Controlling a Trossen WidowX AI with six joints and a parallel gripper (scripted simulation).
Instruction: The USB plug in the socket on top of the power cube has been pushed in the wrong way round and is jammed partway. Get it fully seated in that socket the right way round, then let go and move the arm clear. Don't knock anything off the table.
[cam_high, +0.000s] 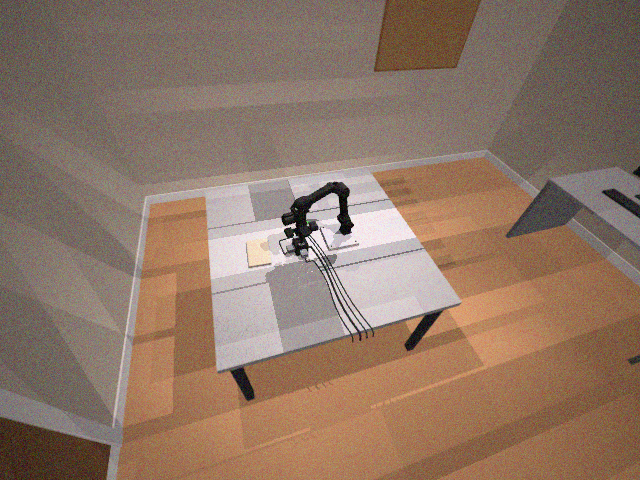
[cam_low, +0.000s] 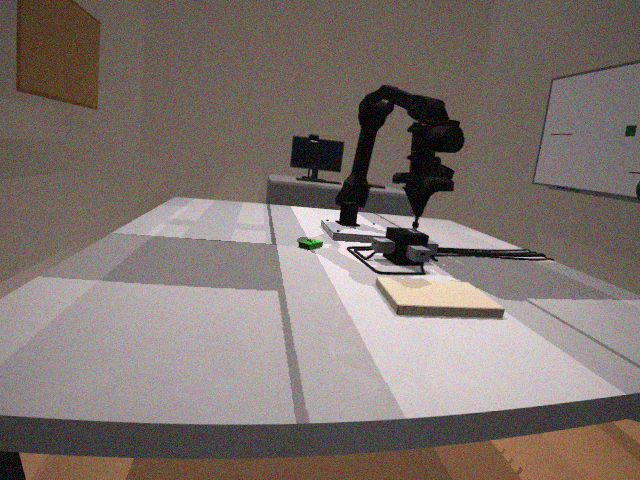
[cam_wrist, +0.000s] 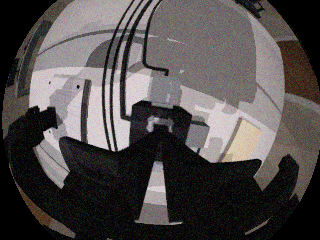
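The black power cube stands on the table with grey plug blocks on its sides. My gripper points straight down over the cube's top and is shut on the USB plug. The plug shows as a small dark piece between the fingertips and the cube's top. In the wrist view, pale markings show on the cube's top just ahead of the fingertips. The fingertips hide the socket opening, so how deep the plug sits and which way round it is cannot be told.
Grey plug blocks stick out of the cube, with black cables running across the table and over its edge. A tan board lies near the cube. A small green object lies near the arm's base plate.
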